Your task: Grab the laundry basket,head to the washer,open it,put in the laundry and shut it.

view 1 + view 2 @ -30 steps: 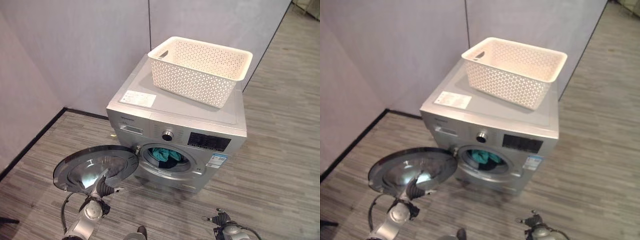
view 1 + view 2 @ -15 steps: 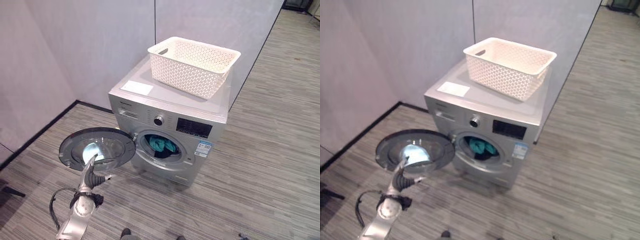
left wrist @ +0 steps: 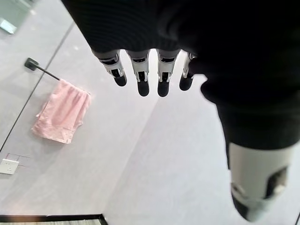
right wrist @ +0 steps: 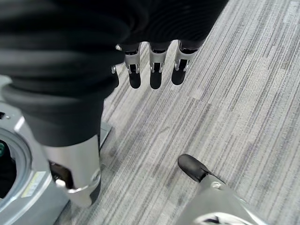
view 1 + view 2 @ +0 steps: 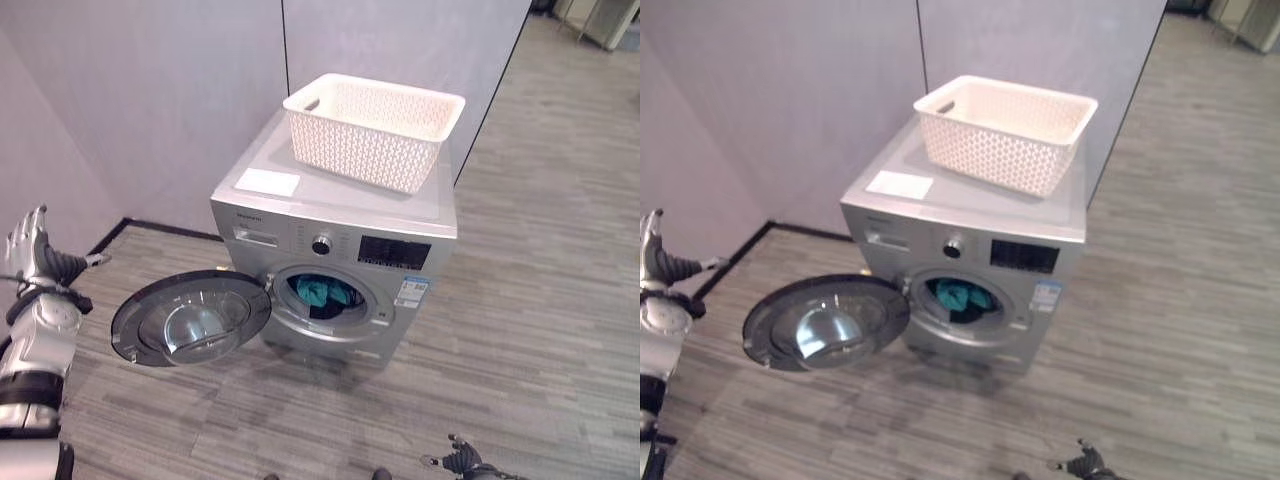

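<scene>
I see the laundry basket [image 5: 372, 130] sitting upright, open side up, on the top of the washer [image 5: 338, 262], toward its rear right part. It is a white lattice basket, and its long axis runs across the washer top, roughly parallel to the machine's front, with a cut-out handle in the short end that faces my left. A white sheet [image 5: 267, 182] lies flat on the washer top, near the front left corner and apart from the basket.

The washer's round door [image 5: 190, 317] hangs wide open, swung out to my left on its hinge, its inner glass bowl facing up and toward me. Inside the drum opening I can make out teal laundry [image 5: 318, 291].

My left hand [image 5: 32, 252] is raised at the left edge, well apart from the door, fingers [image 3: 142, 76] straight and spread, holding nothing. My right hand [image 4: 140, 42] hangs low over the floor near the washer's front, fingers relaxed and empty.

The floor [image 5: 530, 300] is grey striped plank flooring. Plain pale wall panels [image 5: 160, 90] stand behind the washer, with a dark skirting strip along the base. In the left wrist view a pink towel [image 3: 59, 111] hangs from a dark rail on a pale wall.
</scene>
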